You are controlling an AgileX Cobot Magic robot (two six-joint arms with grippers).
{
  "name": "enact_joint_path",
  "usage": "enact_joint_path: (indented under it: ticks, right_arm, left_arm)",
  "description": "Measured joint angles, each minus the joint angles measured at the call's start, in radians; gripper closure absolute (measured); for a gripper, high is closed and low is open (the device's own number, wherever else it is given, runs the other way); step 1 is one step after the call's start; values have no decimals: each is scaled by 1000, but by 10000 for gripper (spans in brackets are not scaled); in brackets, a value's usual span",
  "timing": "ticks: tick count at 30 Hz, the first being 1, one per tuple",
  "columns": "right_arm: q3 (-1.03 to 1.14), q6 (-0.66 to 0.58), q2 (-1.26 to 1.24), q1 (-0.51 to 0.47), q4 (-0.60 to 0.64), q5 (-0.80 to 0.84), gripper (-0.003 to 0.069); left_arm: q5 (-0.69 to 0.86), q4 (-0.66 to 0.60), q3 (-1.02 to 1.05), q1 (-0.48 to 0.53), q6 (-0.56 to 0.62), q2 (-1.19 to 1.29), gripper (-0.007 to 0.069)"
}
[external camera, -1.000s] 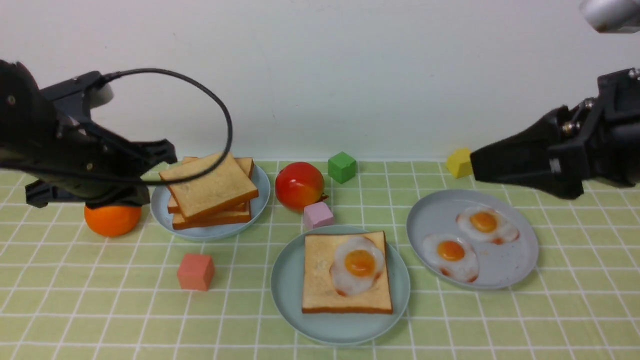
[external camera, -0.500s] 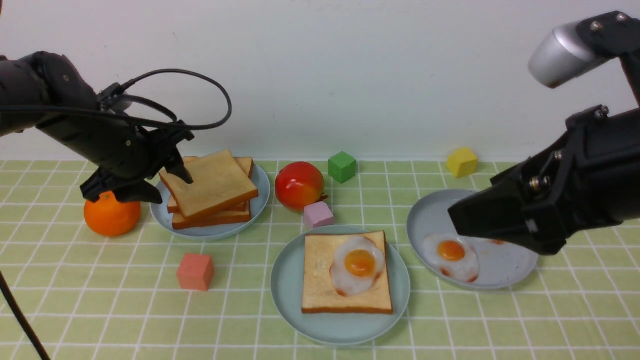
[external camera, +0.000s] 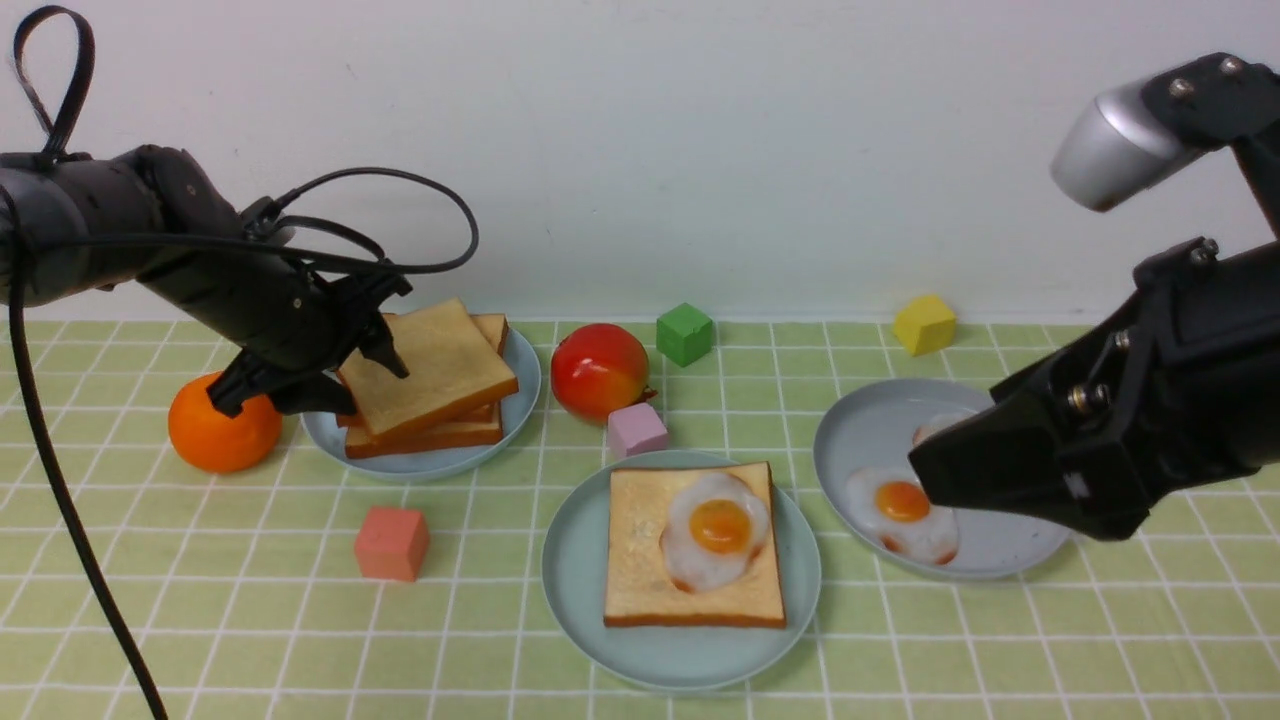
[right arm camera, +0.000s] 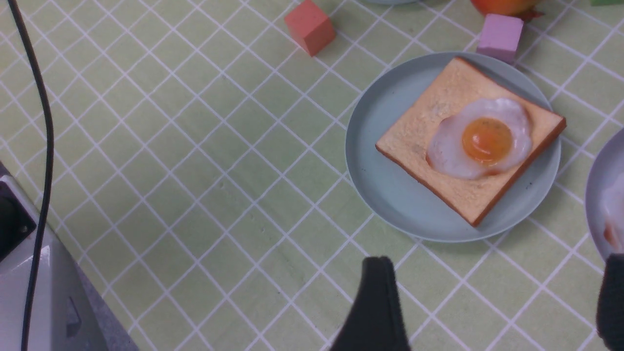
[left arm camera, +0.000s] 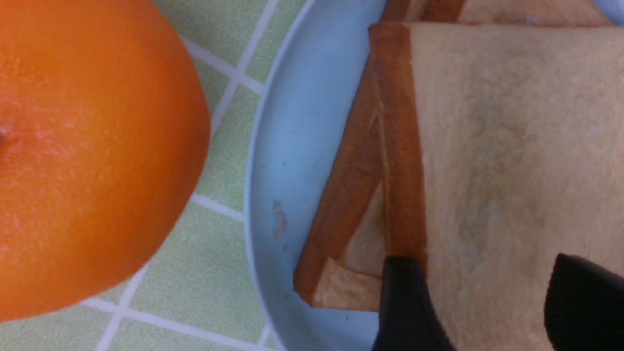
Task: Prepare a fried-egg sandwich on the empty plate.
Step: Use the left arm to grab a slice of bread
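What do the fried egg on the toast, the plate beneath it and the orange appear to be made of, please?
Fried egg: likely moulded plastic or rubber; its white is glossy with a uniform orange yolk.
Plate: probably plastic; matte, even mint colour, thin low rim.
Orange: dimpled, matte skin; real fruit or a replica, I cannot tell.

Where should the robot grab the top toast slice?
Probably its left crust edge, approached from the orange, one finger above and one below. The top slice is thin, flat and skewed on the pile, so that edge sticks out. The left gripper is open there.
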Motion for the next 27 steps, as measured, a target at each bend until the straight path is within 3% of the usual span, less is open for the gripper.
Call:
enact_joint_path:
  ticks: [17,21,23,27]
  right_arm:
    - [0,0,0,0,-2,2,90]
    - [0,0,0,0,-2,7,90]
    - [0,0,0,0,-2,18,90]
    - [0,1,0,0,-2,31,90]
  left_arm:
    - [-3,28,-4,0,0,26,252]
    - [-3,25,-6,0,26,28,322]
    - [0,24,-7,5,50,28,412]
    - [29,18,-7,21,74,11,523]
